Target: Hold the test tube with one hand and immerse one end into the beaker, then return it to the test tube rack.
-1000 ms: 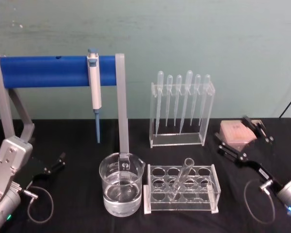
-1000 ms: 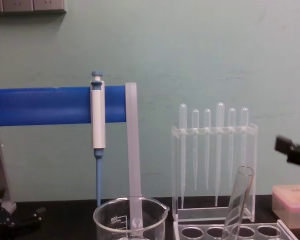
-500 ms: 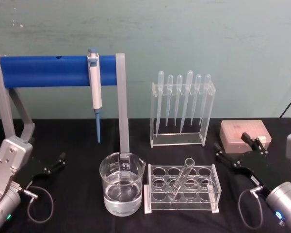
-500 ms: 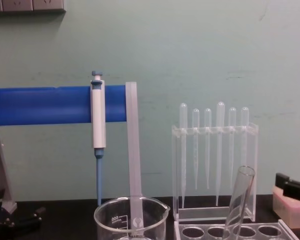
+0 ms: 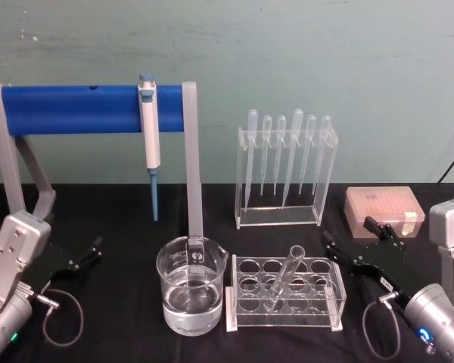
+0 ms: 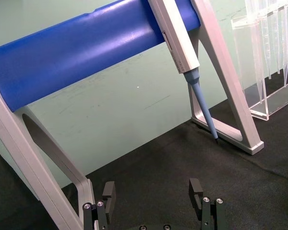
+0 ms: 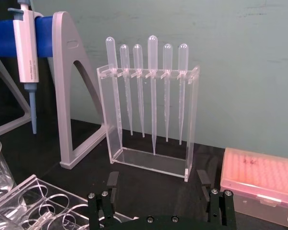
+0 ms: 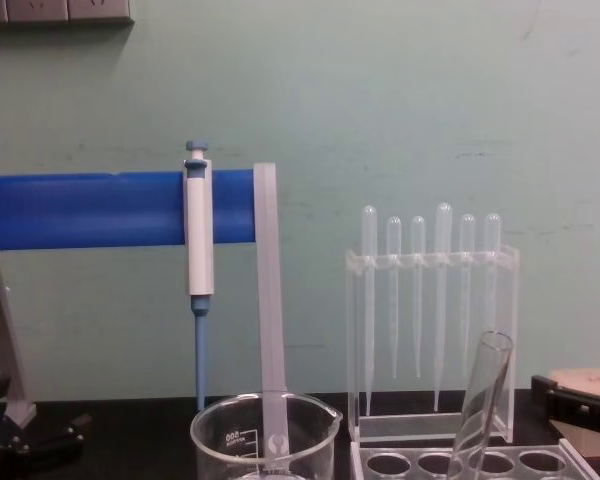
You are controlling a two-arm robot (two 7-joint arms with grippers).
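Test tube (image 5: 283, 277): leaning in the clear rack (image 5: 283, 295), just beside the beaker (image 5: 191, 285). Likely light, slick, fragile (grip the upper wall below the rim). Right gripper (image 5: 353, 242): hovering near, fingers apart, empty. Left gripper (image 5: 82, 257): sitting parked, fingers apart.

over the last second the right gripper (image 5: 353, 246) has swung in from the far right of the table toward the middle, dropping lower as it came. in the head view it started up over the pink tip box (image 5: 384, 211); it now sits in front of that box with its open fingers close to the right end of the clear tube rack (image 5: 284, 296). in the chest view it has sunk from mid-height at the right edge down to table level (image 8: 578, 402).
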